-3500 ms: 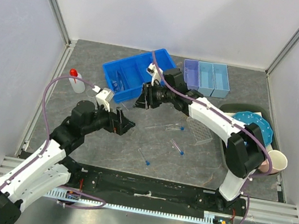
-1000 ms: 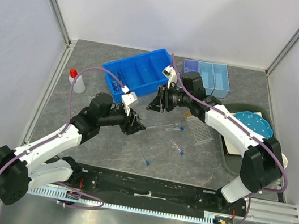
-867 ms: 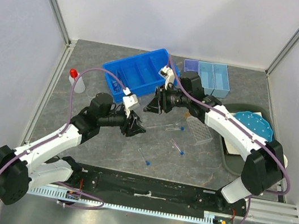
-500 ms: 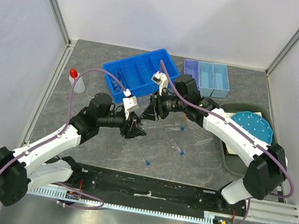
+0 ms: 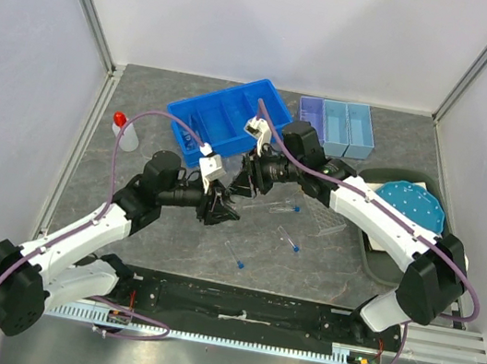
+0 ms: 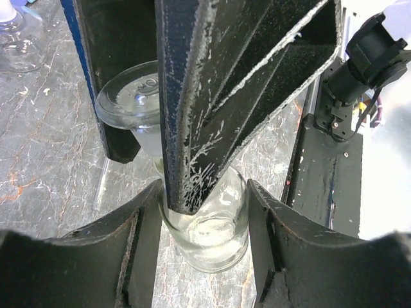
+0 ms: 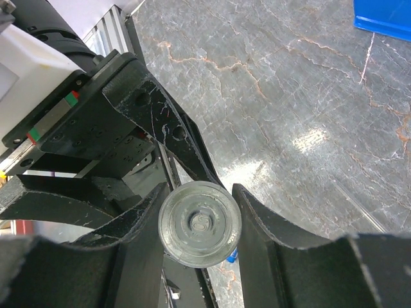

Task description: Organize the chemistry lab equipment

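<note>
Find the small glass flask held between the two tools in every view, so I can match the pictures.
Top external: mid-table, where the left tool and right tool meet; it is hidden between them.
Left wrist: lower centre, the flask sits between this tool's fingers, with its round stopper at upper left.
Right wrist: bottom centre, round stopper facing the camera.
Shared landmark: the grey marbled tabletop.

Looked like a robotics lab test cell, closed in by plain white panels point(image 5: 289, 21) on aluminium posts point(image 5: 85, 1), with a grey stone-patterned counter point(image 5: 312, 278) and a left arm point(image 5: 85, 232) and right arm point(image 5: 378, 218) bolted to a black rail point(image 5: 241, 305).
</note>
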